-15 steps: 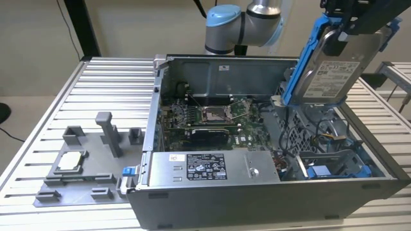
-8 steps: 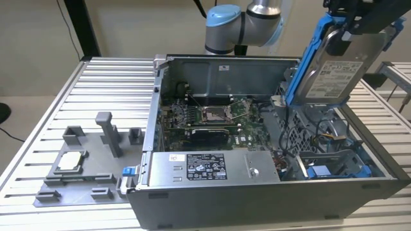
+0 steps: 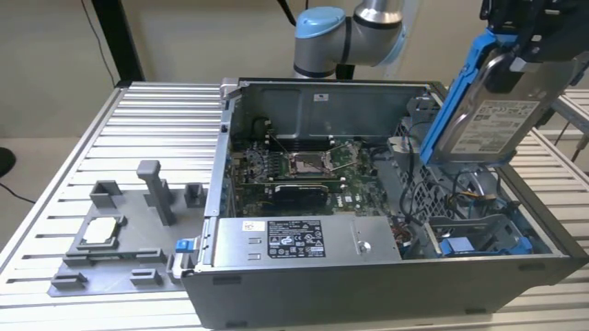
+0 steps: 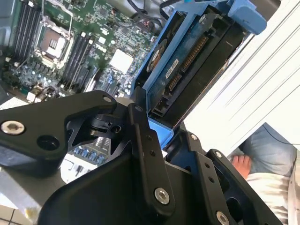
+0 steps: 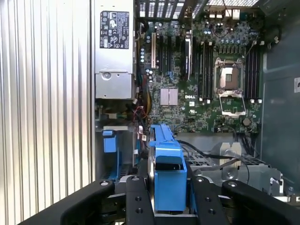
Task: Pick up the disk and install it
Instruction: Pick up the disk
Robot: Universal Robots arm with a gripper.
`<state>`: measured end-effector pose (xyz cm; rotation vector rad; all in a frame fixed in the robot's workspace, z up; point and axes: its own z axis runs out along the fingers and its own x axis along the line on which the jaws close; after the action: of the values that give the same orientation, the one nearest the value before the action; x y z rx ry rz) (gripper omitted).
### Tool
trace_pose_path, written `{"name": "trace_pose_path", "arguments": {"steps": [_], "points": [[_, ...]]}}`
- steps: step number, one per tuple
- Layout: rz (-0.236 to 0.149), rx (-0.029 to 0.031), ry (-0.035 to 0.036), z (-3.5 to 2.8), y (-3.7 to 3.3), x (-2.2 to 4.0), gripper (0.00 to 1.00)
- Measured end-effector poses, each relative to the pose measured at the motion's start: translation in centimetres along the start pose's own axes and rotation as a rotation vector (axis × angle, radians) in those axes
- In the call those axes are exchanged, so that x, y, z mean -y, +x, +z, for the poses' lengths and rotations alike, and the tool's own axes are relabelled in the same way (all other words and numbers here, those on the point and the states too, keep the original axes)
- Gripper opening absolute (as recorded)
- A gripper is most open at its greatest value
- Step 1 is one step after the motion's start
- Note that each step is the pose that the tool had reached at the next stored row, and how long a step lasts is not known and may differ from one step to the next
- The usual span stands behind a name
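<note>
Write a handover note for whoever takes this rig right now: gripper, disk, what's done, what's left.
Gripper: shut on the disk; in the first wrist view its fingers sit on either side of it.
Disk: in the air, on edge and tilted, label toward the exterior camera, above the exterior view's right end of the open computer case. It appears clear of the case.
Done: pick-up; the disk is lifted off any surface.
Left: the install; the disk is not yet seated in the case.
</note>
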<state>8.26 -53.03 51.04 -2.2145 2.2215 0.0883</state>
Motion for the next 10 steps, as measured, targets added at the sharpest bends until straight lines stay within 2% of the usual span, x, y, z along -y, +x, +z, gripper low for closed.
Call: {"name": "trace_pose_path", "arguments": {"steps": [2, 3, 10], "points": [[0.000, -0.0001, 0.0000, 0.01, 0.61, 0.10, 0.00], [0.001, 0.0002, 0.0000, 0.02, 0.69, 0.10, 0.00], [0.001, 0.0000, -0.0024, 0.01, 0.68, 0.15, 0.00]]}}
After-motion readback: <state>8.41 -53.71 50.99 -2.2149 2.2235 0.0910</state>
